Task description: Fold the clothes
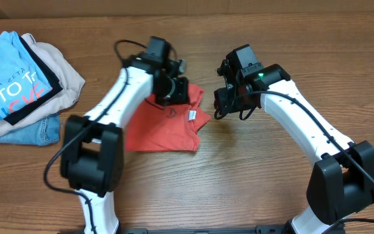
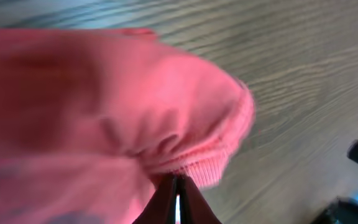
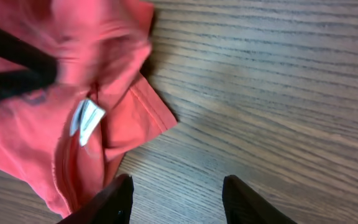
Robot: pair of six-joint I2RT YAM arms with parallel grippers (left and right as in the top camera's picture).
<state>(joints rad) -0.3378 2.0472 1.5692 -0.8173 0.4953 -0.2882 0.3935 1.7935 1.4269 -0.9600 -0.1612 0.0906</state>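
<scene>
On the brown wooden table [image 1: 252, 175], the left claw [image 2: 176, 194] pinches the ribbed edge of the coral-red cotton T-shirt [image 1: 161, 130] (cloth bunched above it), arm outstretched; the right claw [image 3: 180, 200] hangs spread, shirt to its left.

The left gripper [image 1: 174, 91] is over the red T-shirt [image 1: 161, 133] at its far edge; the right gripper [image 1: 221, 104] is just beside it.
</scene>
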